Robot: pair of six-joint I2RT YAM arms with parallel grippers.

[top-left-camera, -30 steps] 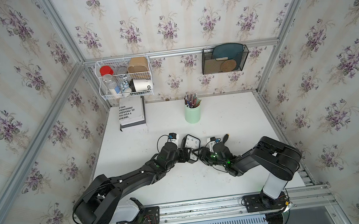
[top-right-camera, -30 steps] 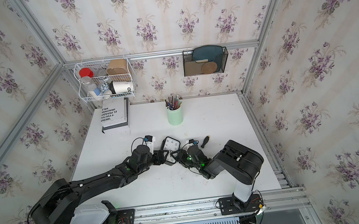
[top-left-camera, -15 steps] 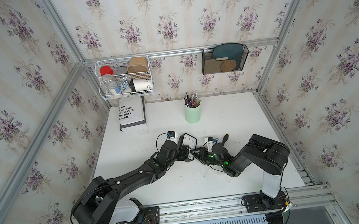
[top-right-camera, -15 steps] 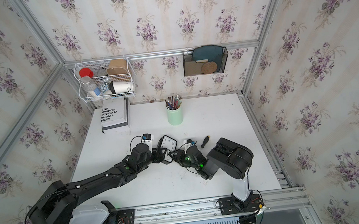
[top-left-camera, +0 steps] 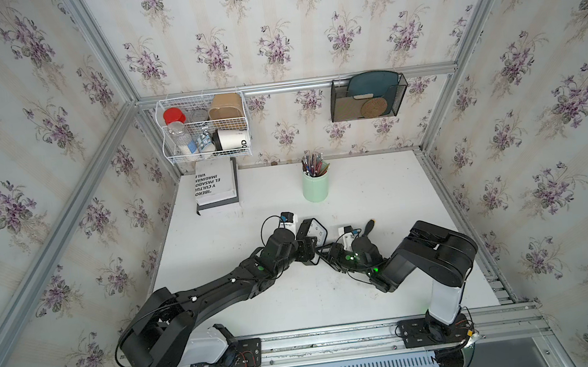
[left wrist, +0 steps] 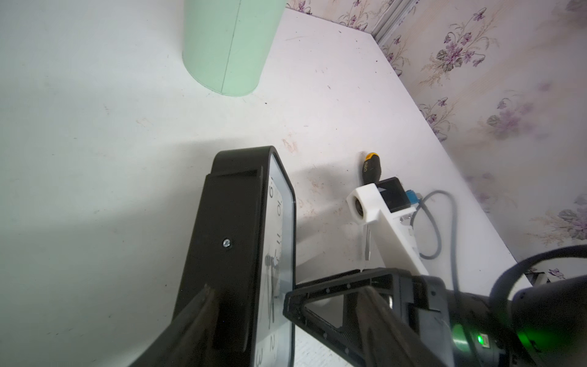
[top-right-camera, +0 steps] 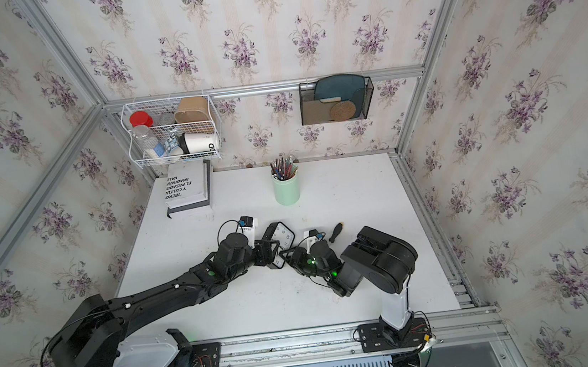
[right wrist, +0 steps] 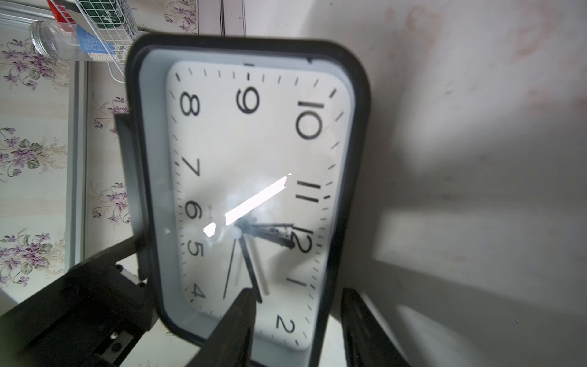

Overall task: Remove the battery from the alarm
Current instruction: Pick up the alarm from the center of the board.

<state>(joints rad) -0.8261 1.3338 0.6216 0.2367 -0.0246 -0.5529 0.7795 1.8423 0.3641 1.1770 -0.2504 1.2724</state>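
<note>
The alarm stands on edge mid-table between my two grippers. Its white face is turned to the right arm and its black back to the left arm. My left gripper is open and straddles the alarm. One finger lies against the back, and the other stands clear of the face. My right gripper is open, one fingertip touching the glass. The battery is hidden.
A black-handled screwdriver lies just right of the alarm, beside the right wrist. A green pencil cup stands behind it, and a book lies at the back left. A wire basket and a black rack hang on the back wall.
The right arm's elbow has swung to the left while its gripper stays at the alarm's face. The left arm and the alarm have hardly moved.
</note>
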